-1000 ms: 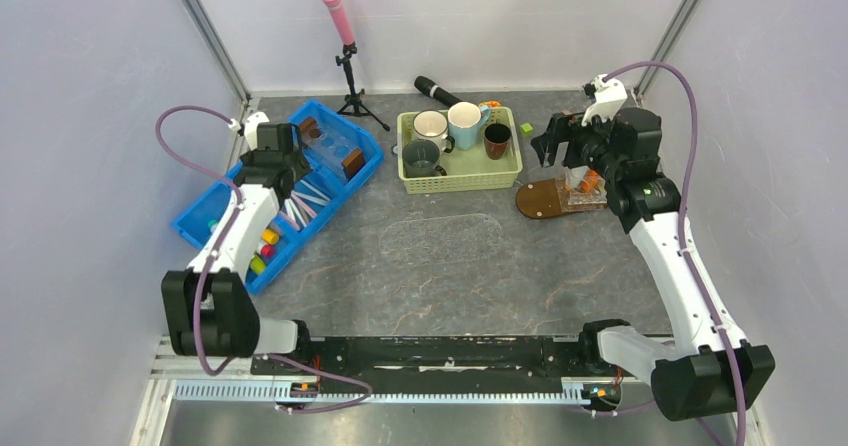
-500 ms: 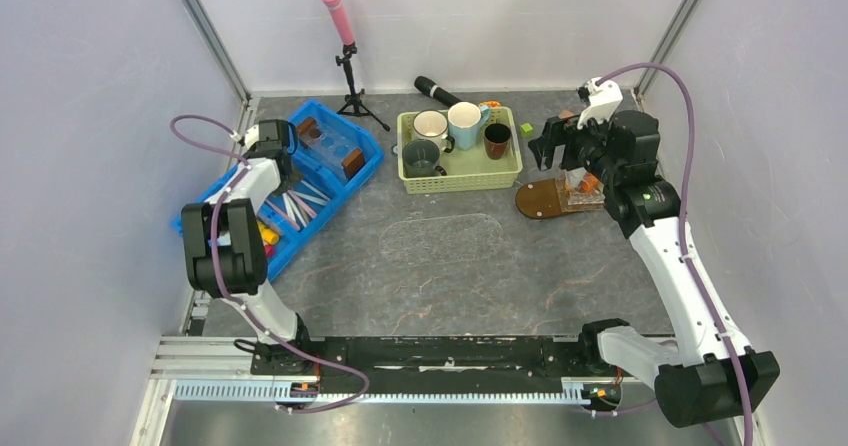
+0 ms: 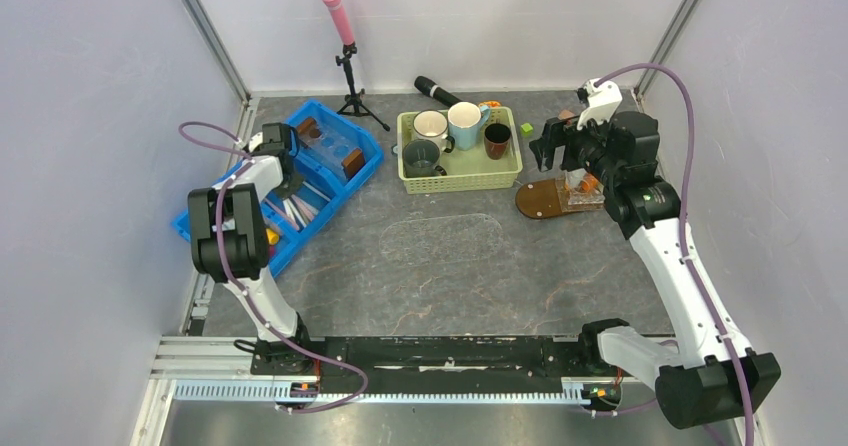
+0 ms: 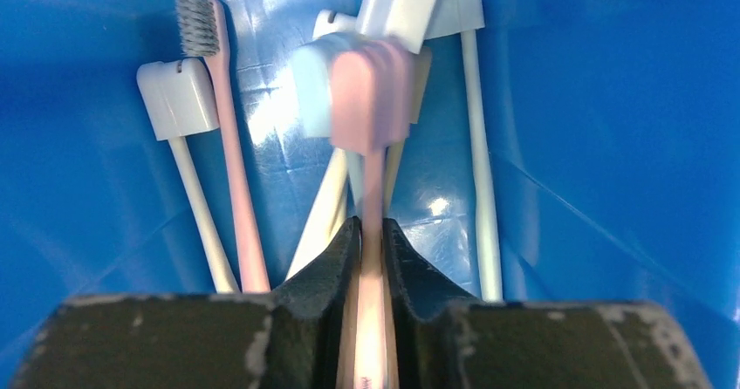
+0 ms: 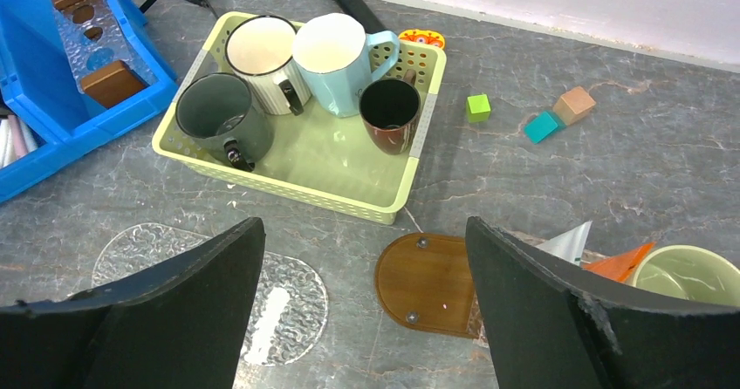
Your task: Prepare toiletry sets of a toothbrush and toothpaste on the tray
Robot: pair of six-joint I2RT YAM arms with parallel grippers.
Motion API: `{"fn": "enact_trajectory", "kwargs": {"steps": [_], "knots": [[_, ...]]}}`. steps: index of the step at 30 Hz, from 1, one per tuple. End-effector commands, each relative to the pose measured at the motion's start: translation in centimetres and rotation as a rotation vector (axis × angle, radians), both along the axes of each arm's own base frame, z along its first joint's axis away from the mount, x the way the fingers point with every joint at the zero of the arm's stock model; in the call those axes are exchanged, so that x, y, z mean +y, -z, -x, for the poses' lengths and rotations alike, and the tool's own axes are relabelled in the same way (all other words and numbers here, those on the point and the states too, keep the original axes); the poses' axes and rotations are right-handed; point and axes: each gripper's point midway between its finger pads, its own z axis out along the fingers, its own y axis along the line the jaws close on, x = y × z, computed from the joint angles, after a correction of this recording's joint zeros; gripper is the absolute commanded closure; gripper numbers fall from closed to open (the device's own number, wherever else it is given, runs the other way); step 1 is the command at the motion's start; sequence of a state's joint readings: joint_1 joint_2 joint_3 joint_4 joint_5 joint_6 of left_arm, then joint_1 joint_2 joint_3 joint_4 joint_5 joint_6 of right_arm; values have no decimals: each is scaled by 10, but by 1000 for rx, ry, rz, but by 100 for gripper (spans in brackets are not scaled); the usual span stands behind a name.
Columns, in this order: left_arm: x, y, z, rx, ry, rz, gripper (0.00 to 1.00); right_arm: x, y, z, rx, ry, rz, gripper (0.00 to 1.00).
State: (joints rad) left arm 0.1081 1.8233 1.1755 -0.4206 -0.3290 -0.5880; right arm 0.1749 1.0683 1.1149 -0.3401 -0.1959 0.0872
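Since my left gripper (image 4: 370, 232) pinches the pink toothbrush (image 4: 370, 92) by its handle down in the blue bin (image 4: 611, 145), I'm mid-grasp, not yet lifting toward the tray (image 5: 428, 280) beneath my wide-open right gripper (image 5: 362, 232).

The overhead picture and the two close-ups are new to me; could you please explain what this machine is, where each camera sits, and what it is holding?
This is a robot with two white arms bolted at the near edge of a table. The wide picture comes from a fixed camera above and behind them. Each close-up comes from a camera on one wrist, looking past its own jaws. The left arm reaches into a blue bin of toothbrushes, and its jaws are closed on a pink toothbrush. The right arm hangs near a dark wooden tray, its jaws wide open and empty. Between the two arms stands a green basket holding mugs.
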Motion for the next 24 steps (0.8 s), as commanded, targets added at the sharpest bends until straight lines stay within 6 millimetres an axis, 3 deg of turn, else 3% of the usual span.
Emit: {"fn": "enact_trajectory", "kwargs": {"steps": [1,9,16,20,24], "knots": [[0,-17,-11,-63,-27,23,84,-3,-24,4,-68,13,9,9],[4,-62,-5,-153,-21,-15,98,-4,-35,10,-99,11,4,8],[3,-98,-1,-256,2,-33,98,13,-39,24,-122,-90,-47,2],[2,-93,0,-242,4,-29,98,17,-36,29,-108,-116,-57,2],[3,-74,-2,-200,5,-29,96,16,-37,34,-108,-116,-52,2]]}}
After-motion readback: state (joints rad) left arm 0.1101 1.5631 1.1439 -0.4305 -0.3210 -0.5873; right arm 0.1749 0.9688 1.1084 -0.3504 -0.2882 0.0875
